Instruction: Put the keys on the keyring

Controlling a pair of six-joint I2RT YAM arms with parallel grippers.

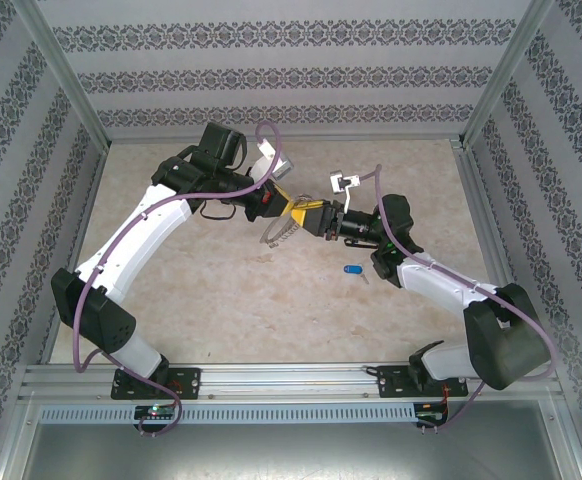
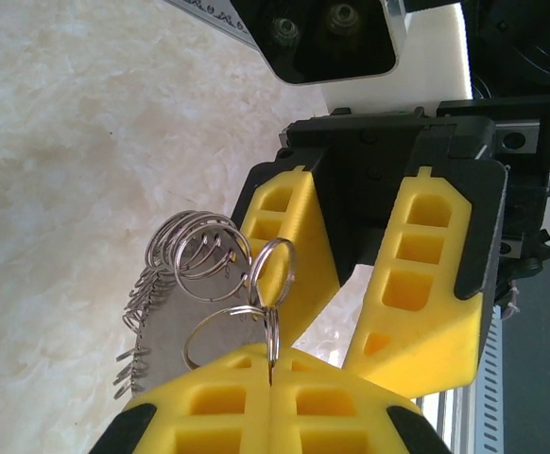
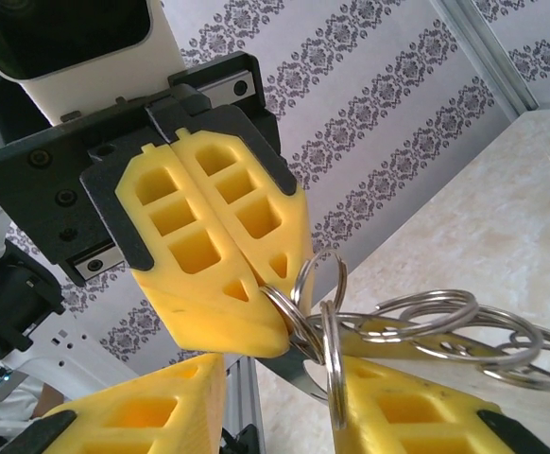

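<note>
The left gripper (image 2: 270,371) has its yellow fingers (image 2: 209,407) pressed together, nipping one silvery ring of the keyring (image 2: 199,253) edge-on between the tips. Facing it tip to tip, the right gripper (image 3: 284,378) holds its own yellow fingers (image 3: 417,416) apart. A ring stands upright in the gap between them and nothing is pinched. In the left wrist view, one ring leans against the inner face of one of those fingers.

The keyring shows as a bunch of bright steel split rings threaded through holes along the edge of a flat metal strip, overlapping like loose coils and trailing to one side of the pinch point. In the top view it hangs as a pale fringe just below where the two grippers meet, held above the table (image 1: 221,290).

The key (image 1: 354,269), tiny with a bright blue head and a short silver blade, lies flat on the table. It is well apart from the keyring and just beside the forearm of the right arm (image 1: 441,280).

The grippers meet around mid-table, a little toward the back. Bare marbled tabletop lies open to the left and front of them. Walls (image 1: 271,80) papered in grey ornamental bands close the back and both sides, and aluminium posts (image 1: 69,75) stand at the corners. A metal rail (image 1: 291,378) carrying both arm bases runs along the near edge.
</note>
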